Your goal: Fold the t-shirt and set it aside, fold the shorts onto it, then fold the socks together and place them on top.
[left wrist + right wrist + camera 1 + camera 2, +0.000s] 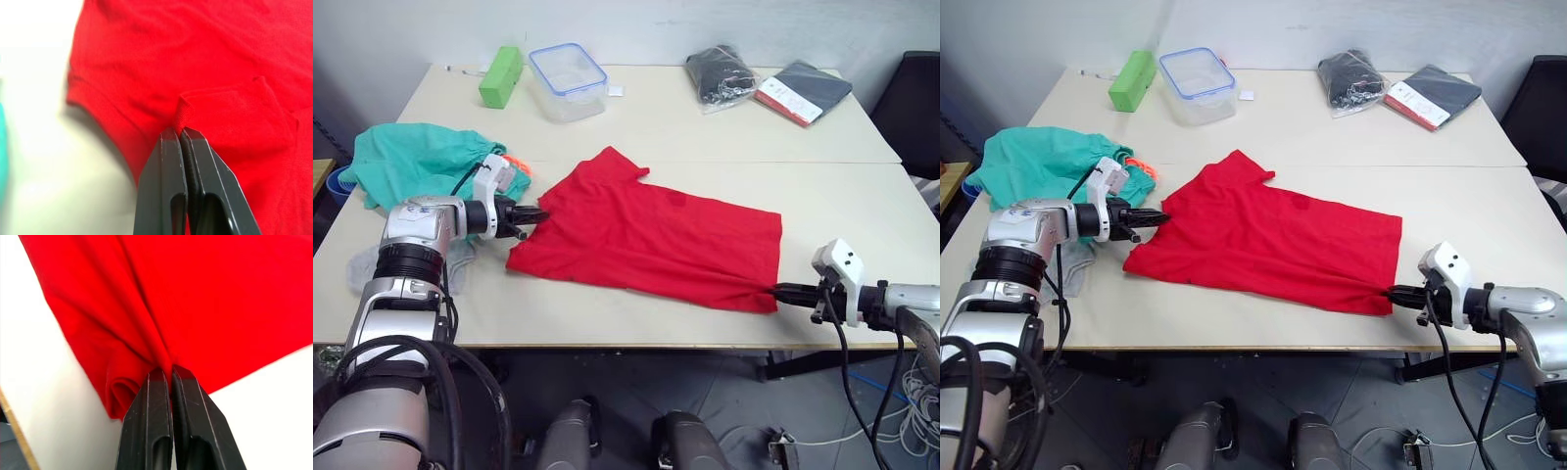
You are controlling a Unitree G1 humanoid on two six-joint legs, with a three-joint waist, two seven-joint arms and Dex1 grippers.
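Observation:
The red t-shirt (pixel 651 235) lies spread across the middle of the table, one sleeve pointing to the back. My left gripper (pixel 536 217) is shut on its left edge; the left wrist view shows a pinch of red cloth (pixel 182 115) between the fingers. My right gripper (pixel 779 291) is shut on the shirt's near right corner, with a fold of cloth (pixel 161 355) caught at its tips. The teal-green shorts (pixel 421 162) lie bunched at the left, an orange drawstring (pixel 516 162) showing. A light-grey sock (pixel 460 264) peeks out under my left arm.
At the back stand a green box (pixel 501 76), a clear lidded container (pixel 568 80), a black bagged bundle (pixel 720 73) and a dark book (pixel 803 93). A seam between the two tables (pixel 803 163) runs behind the shirt. A black chair (pixel 913 108) stands at the right.

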